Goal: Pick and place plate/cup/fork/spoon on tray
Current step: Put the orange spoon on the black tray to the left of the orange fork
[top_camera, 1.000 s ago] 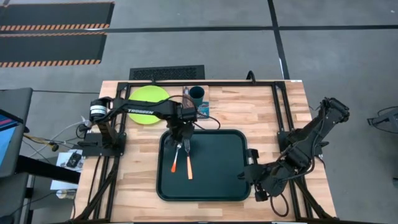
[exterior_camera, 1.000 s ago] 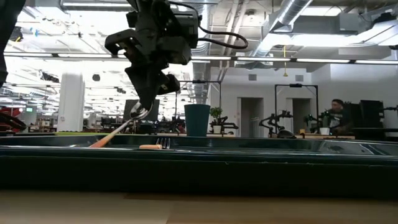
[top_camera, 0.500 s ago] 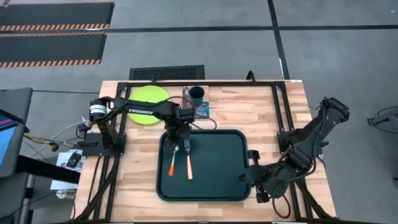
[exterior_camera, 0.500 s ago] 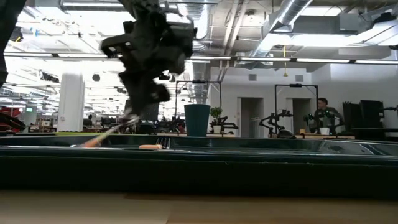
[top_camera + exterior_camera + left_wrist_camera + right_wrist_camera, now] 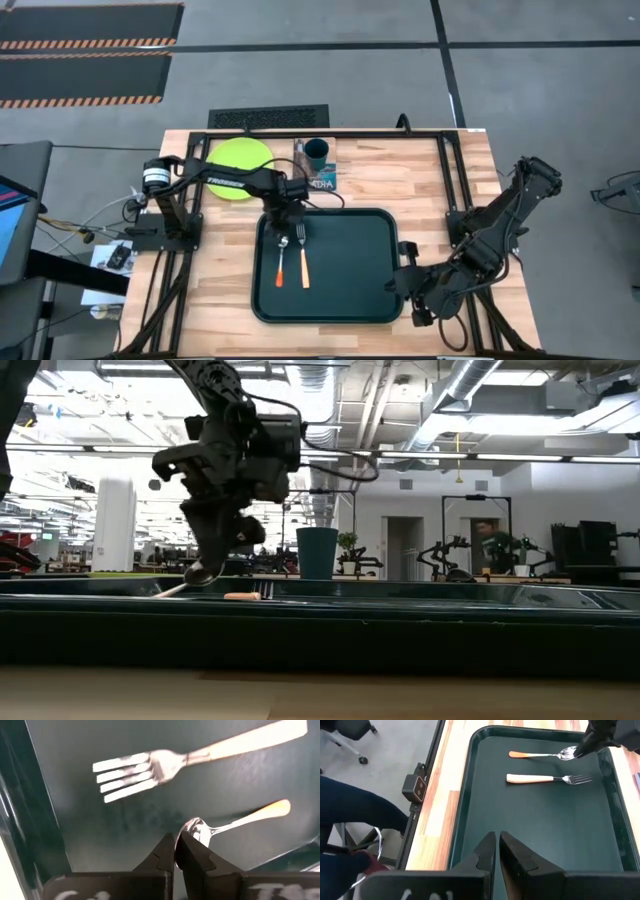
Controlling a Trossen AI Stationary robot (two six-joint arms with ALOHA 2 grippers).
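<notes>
Two utensils, orange-handled fork and red-orange-handled spoon, lie on dark green tray; left gripper, fingers clenched, stands at spoon's bowl; right gripper's fingers nearly touch at tray's right edge.

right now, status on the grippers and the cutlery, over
Left gripper shut on silver-bowled red-orange-handled spoon, bowl end, over dark green tray. Orange-handled fork flat beside it. Right gripper idle at tray's right edge. Nothing in the way.
</notes>
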